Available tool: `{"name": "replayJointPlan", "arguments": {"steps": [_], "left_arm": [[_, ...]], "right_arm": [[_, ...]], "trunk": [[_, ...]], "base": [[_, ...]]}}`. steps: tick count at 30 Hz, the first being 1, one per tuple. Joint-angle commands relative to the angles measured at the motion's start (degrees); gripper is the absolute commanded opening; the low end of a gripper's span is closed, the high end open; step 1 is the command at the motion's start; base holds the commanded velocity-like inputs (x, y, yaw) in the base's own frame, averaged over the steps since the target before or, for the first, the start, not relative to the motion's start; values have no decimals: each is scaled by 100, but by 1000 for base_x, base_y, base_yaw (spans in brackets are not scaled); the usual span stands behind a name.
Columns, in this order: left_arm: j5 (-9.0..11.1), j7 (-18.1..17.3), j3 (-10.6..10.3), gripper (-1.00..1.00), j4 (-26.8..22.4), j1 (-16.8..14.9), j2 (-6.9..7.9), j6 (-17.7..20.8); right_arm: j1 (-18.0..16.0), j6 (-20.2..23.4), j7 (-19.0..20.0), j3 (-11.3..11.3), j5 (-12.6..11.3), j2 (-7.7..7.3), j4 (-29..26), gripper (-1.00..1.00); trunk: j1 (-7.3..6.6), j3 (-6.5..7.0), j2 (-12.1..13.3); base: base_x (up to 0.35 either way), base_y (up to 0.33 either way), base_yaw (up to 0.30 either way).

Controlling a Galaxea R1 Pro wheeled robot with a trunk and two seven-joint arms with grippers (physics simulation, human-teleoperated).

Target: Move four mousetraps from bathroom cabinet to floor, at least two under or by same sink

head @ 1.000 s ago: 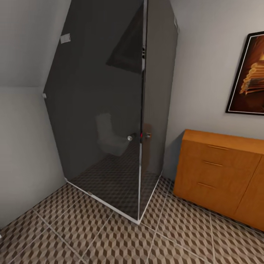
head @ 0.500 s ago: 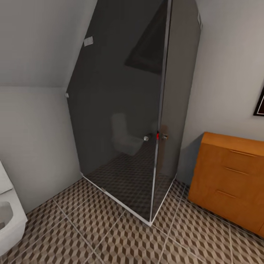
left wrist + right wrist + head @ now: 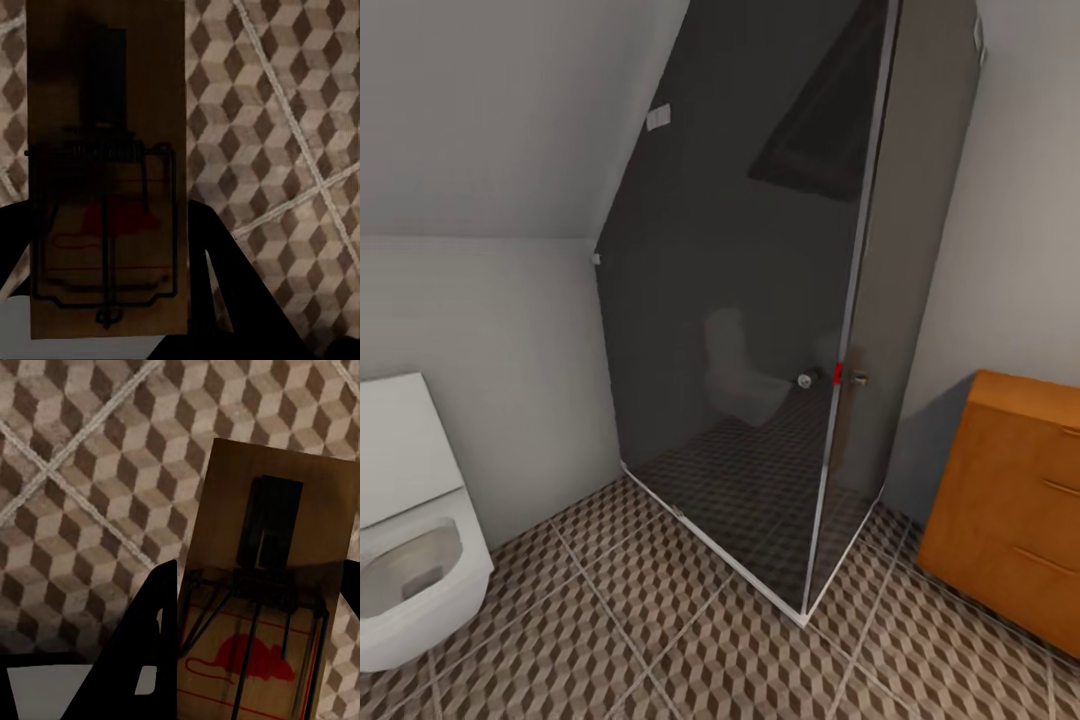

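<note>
Ahead of me, from the head camera, a dark glass shower fills the corner, with a toilet at the left and the cabinet at the right on the floor; no sink shows. At my left wrist, my left gripper seems clamped on a trap, carried flat above the tiles. At my right wrist, my right gripper grips another trap likewise, for setting down.

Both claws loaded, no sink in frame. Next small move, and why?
Probably keep turning the base left to look for the sink. Each claw holds a mousetrap (left, right) above the tiled floor; the head view has the shower stall, the toilet at the left edge, and the cabinet at the right edge.
</note>
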Motion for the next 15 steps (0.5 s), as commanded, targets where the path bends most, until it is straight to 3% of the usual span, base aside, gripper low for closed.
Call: {"name": "replayJointPlan", "arguments": {"steps": [1, 7, 15], "left_arm": [[59, 20, -50, -100, 2, 7, -3, -11], [299, 11, -50, -100, 2, 51, -7, -11], [363, 28, -51, -100, 2, 138, 59, 26]], "right_arm": [[-6, 17, -8, 3, 34, 0, 6, -100], [-6, 17, -7, 3, 34, 0, 6, -100], [-6, 17, -3, 3, 34, -7, 5, -100]], "trunk": [[-1, -6, -3], [-1, -6, -3], [-1, -6, -3]], "base": [[0, 0, 272], [0, 0, 272], [0, 0, 272]]}}
